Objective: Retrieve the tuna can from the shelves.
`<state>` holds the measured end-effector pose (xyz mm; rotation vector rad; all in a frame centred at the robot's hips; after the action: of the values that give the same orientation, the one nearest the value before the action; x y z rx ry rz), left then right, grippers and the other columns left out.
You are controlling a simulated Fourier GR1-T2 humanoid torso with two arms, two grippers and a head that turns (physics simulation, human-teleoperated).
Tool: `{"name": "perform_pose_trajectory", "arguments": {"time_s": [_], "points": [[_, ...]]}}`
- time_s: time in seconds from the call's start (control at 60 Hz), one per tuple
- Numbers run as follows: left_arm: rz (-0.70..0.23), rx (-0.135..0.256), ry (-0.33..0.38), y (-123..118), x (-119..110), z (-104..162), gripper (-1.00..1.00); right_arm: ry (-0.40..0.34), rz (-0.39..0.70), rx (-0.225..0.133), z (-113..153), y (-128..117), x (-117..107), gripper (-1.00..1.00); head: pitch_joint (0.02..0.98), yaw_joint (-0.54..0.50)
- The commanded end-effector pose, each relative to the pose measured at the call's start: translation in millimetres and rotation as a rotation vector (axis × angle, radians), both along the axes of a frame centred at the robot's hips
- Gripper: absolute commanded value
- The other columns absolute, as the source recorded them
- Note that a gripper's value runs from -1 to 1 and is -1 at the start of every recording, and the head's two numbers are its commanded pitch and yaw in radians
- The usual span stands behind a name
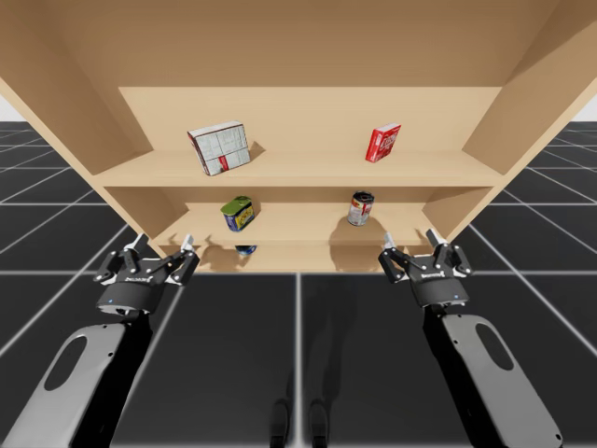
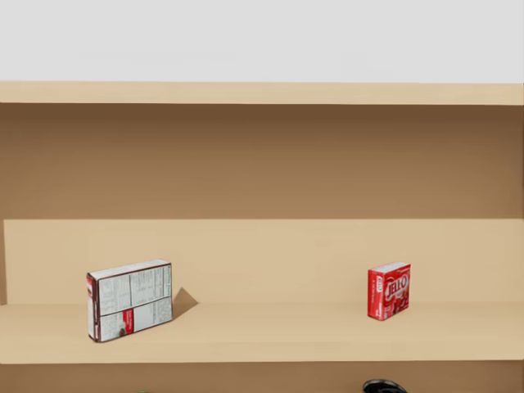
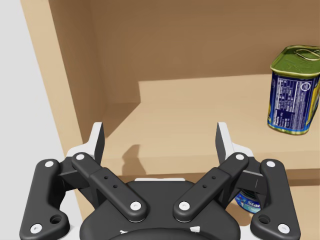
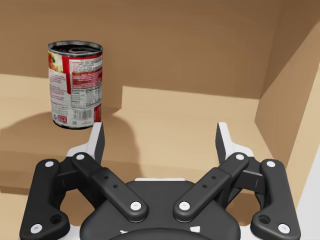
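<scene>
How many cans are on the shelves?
3: on the middle shelf, a green-topped can left and a red can right; on the shelf below, a blue can, mostly hidden. Others may be hidden there.

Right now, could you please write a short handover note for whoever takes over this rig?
Left gripper: open, empty, before the shelves' left end.
Right gripper: open, empty, before the right end, facing the red-labelled round can.
Tuna can: apparently the low blue can, partly hidden under the shelf board that bears the green-topped blue tin.
Done: nothing gripped yet.
To do: reach in with the left gripper, grip the tuna can, withdraw it.
</scene>
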<state>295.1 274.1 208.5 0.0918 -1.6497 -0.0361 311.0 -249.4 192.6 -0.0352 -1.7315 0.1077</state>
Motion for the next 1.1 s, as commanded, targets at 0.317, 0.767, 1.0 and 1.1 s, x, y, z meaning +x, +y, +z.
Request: {"name": "perform_pose_trajectory", "arguments": {"time_s": [0.317, 0.767, 1.0, 1.1], "points": [[0.009, 0.003, 0.003, 4, 0, 0, -1.0, -0.002, -0.038, -0.018, -1, -3, 4, -1.0, 0.2, -0.03], [0.023, 0.013, 0.009, 15, 5, 0, -1.0, 0.03, -0.053, -0.068, -8, -2, 7, -1.0, 0.583, 0.06], [0.018, 0.013, 0.014, 15, 6, 0, -1.0, 0.054, -0.043, -0.075, -11, 3, 6, -1.0, 0.711, 0.2], [0.02, 0.012, 0.007, 15, 6, 0, -1.0, 0.064, -0.05, -0.072, -12, 3, 6, -1.0, 0.739, 0.23]]}}
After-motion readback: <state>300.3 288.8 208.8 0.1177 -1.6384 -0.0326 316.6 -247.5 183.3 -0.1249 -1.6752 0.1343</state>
